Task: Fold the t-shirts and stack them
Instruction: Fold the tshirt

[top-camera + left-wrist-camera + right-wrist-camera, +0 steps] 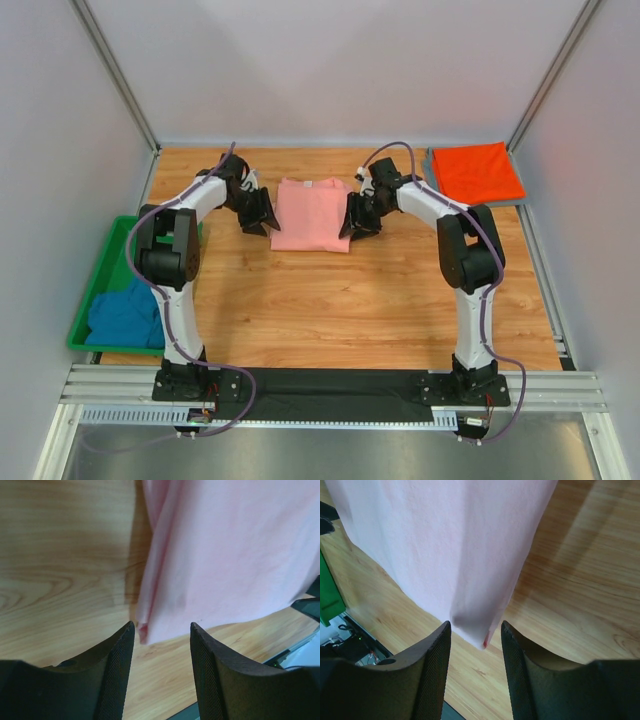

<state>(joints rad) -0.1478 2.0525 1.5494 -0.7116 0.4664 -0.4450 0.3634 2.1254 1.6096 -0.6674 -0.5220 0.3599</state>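
The salmon-pink t-shirt (310, 214) lies flat on the wooden table, folded into a near square with the collar at the far end. My left gripper (265, 222) is open at its near left corner, which shows between the jaws in the left wrist view (165, 620). My right gripper (352, 226) is open at its near right corner, which shows in the right wrist view (475, 625). Neither holds cloth. The orange-red t-shirt (477, 170) lies folded on a grey one (520, 199) at the back right. The teal-blue t-shirt (125, 315) is bunched in the bin.
A green plastic bin (95, 285) stands at the left table edge. Grey walls enclose the table on three sides. A black rail (330, 385) with both arm bases runs along the near edge.
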